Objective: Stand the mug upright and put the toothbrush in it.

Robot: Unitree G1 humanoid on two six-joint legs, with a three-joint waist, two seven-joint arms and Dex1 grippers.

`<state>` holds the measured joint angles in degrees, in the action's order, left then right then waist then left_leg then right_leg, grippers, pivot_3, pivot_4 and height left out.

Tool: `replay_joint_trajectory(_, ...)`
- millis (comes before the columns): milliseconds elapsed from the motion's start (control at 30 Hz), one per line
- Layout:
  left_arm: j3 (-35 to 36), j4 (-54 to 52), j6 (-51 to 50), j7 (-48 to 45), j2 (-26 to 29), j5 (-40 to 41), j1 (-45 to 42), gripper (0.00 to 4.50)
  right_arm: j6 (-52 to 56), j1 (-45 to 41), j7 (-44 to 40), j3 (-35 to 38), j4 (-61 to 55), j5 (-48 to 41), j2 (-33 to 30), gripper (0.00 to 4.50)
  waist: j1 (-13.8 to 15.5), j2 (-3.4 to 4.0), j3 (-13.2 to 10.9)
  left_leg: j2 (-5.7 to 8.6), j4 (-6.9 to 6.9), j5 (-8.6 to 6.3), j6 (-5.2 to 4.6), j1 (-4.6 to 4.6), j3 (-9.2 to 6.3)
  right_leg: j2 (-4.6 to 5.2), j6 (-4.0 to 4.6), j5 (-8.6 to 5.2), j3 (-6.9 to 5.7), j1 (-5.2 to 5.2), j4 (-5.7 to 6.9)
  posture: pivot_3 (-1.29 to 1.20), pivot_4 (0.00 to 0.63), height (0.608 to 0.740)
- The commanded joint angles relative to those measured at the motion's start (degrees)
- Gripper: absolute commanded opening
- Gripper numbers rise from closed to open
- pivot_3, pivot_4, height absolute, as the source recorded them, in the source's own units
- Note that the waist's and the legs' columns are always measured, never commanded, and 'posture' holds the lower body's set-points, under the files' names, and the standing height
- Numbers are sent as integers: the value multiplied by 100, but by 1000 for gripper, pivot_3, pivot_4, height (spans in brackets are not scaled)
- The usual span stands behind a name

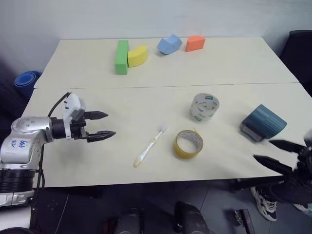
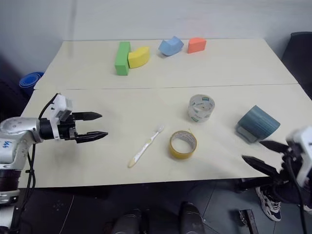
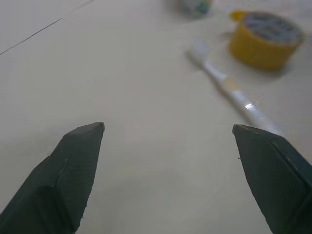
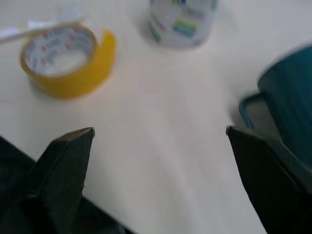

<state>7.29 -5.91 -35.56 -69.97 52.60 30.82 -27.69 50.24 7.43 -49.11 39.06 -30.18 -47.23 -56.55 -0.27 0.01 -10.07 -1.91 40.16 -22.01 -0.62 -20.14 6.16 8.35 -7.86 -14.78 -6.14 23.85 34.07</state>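
One toothbrush (image 1: 150,146) lies diagonal, bristles far-right

Head stereo pair plus two wrist cams.
Both eye views look fwd and down from above the table (image 1: 146,97), sharing nearly the whole top. Left wrist cam sits low and close, facing the toothbrush (image 3: 229,90) and yellow tape roll (image 3: 265,39); right wrist cam, also close, shares that roll and faces the mug (image 4: 287,105).
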Motion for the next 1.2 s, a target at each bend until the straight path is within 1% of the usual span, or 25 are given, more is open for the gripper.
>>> replay_joint_trajectory(33, -71, -1031, -782, -550, 374, 928, -377, 4465, 1015, -1046, 1118, -782, -387, -756, -28, 4500, 10, -3, -1, -3, 1, -2, 4, -1, -6, -2, 0, 0, -1, 0, 3, 0, 150, 740)
replay_joint_trajectory(100, -200, -1281, -1005, -686, 471, 1158, -595, 4465, 1508, -1718, 1698, -1266, -367, -1000, 132, 4500, 15, -3, -1, 0, -1, -3, 6, -1, -12, -2, 0, 0, -2, 0, 3, 0, 150, 740)
replay_joint_trajectory(167, -363, -1424, -962, -837, 546, 1145, -715, 4465, 1674, -2212, 2044, -1755, -415, -1031, 350, 4500, 49, 0, -3, 5, -1, -3, 7, -11, -15, -3, 0, 0, -9, 2, 1, 0, 150, 740)
replay_joint_trajectory(233, -560, -1474, -794, -1016, 581, 1029, -810, 4465, 1925, -2625, 2400, -2403, -425, -873, 594, 4500, 55, 0, -3, 7, 0, -3, 7, -14, -17, -4, 0, 0, -14, 1, 1, 0, 150, 740)
replay_joint_trajectory(300, -714, -1387, -621, -1066, 509, 894, -927, 4465, 2197, -2861, 2737, -2858, -300, -712, 833, 4500, 57, 0, -3, 7, 3, -2, 6, -19, -14, -4, 0, 0, -16, 1, -8, 0, 150, 740)
replay_joint_trajectory(400, -840, -1263, -402, -1052, 429, 728, -1018, 4465, 2416, -3013, 3006, -3176, -124, -500, 1011, 4500, 58, 0, -3, 9, 5, -1, 4, -23, -12, -4, 0, 0, -16, 1, -13, 0, 150, 740)
replay_joint_trajectory(467, -859, -1223, -335, -1005, 341, 703, -1085, 4465, 2363, -3081, 3083, -3457, 67, -216, 1078, 4500, 54, 0, -3, 9, 6, 0, 2, -27, -12, -4, 0, 0, -16, 2, -17, 0, 150, 740)
replay_joint_trajectory(567, -873, -1199, -296, -986, 269, 686, -1156, 4500, 2287, -3113, 3071, -3735, 261, 70, 1132, 3928, 32, 0, -3, 9, 6, 0, 2, -26, -9, -4, 0, 0, -17, 2, -17, 0, 150, 740)
replay_joint_trajectory(667, -875, -1165, -280, -971, 227, 673, -1206, 4500, 2113, -3103, 3023, -3966, 429, 425, 1165, 2917, 22, 0, -3, 8, 5, 0, 2, -26, -10, -5, -1, 0, -18, 2, -16, 0, 150, 740)
replay_joint_trajectory(733, -878, -1121, -237, -959, 202, 643, -1232, 4500, 1998, -3092, 2973, -4058, 503, 594, 1185, 2149, 27, 0, -3, 8, 6, 0, 2, -26, -10, -5, -1, 0, -18, 3, -17, 0, 150, 740)
replay_joint_trajectory(767, -881, -1098, -214, -951, 192, 630, -1244, 4500, 1966, -3091, 2947, -4073, 527, 643, 1201, 1890, 30, 0, -3, 8, 6, 0, 2, -26, -10, -5, -1, 0, -18, 2, -17, 0, 150, 740)
replay_joint_trajectory(800, -883, -1073, -186, -948, 185, 618, -1255, 4500, 1957, -3091, 2944, -4059, 546, 670, 1237, 1387, 30, 0, -3, 8, 6, 0, 2, -26, -10, -4, -1, 0, -18, 2, -17, 0, 150, 740)
replay_joint_trajectory(833, -885, -1047, -159, -950, 176, 607, -1267, 4500, 1953, -3096, 2934, -4046, 555, 703, 1265, 1178, 27, 0, -3, 8, 6, 0, 2, -26, -10, -4, -1, 0, -18, 2, -17, 0, 150, 740)
replay_joint_trajectory(900, -893, -994, -121, -958, 152, 585, -1294, 4500, 1984, -3104, 2928, -3956, 520, 716, 1329, 452, 23, 0, -3, 8, 6, 0, 2, -26, -10, -5, -1, 0, -18, 2, -16, 0, 150, 740)
replay_joint_trajectory(933, -904, -952, -102, -957, 129, 566, -1315, 4500, 2046, -3114, 2934, -3858, 465, 681, 1356, 203, 23, 0, -3, 8, 6, 0, 2, -26, -10, -5, -1, 0, -19, 2, -16, 0, 150, 740)
replay_joint_trajectory(967, -919, -901, -76, -957, 106, 539, -1332, 4500, 2157, -3128, 2947, -3708, 399, 598, 1397, 51, 23, 0, -3, 8, 6, 0, 2, -26, -10, -5, -1, 0, -19, 2, -16, 0, 150, 740)
replay_joint_trajectory(1000, -929, -842, -46, -962, 84, 513, -1345, 4500, 2271, -3142, 2969, -3522, 312, 501, 1441, 51, 23, 0, -3, 8, 6, 0, 1, -26, -10, -5, -1, 0, -19, 3, -16, 0, 150, 740)
replay_joint_trajectory(1100, -963, -655, 33, -985, 10, 422, -1372, 4500, 2863, -3179, 2994, -2468, -24, -110, 1524, 51, 43, 0, -3, 8, 6, 0, 1, -28, -12, -5, -1, 0, -20, 3, -15, 0, 150, 740)
replay_joint_trajectory(1133, -981, -604, 64, -1001, -12, 393, -1379, 4500, 3098, -3206, 2954, -1957, -128, -407, 1479, 51, 52, 0, -3, 8, 6, 0, 1, -29, -13, -5, -1, 0, -21, 3, -16, 0, 150, 740)
replay_joint_trajectory(1200, -1032, -522, 135, -1036, -64, 343, -1390, 4500, 3684, -3307, 2856, -711, -178, -961, 1275, 51, 78, 0, -3, 8, 6, 0, 1, -31, -14, -5, -1, 0, -22, 3, -17, 0, 150, 740)
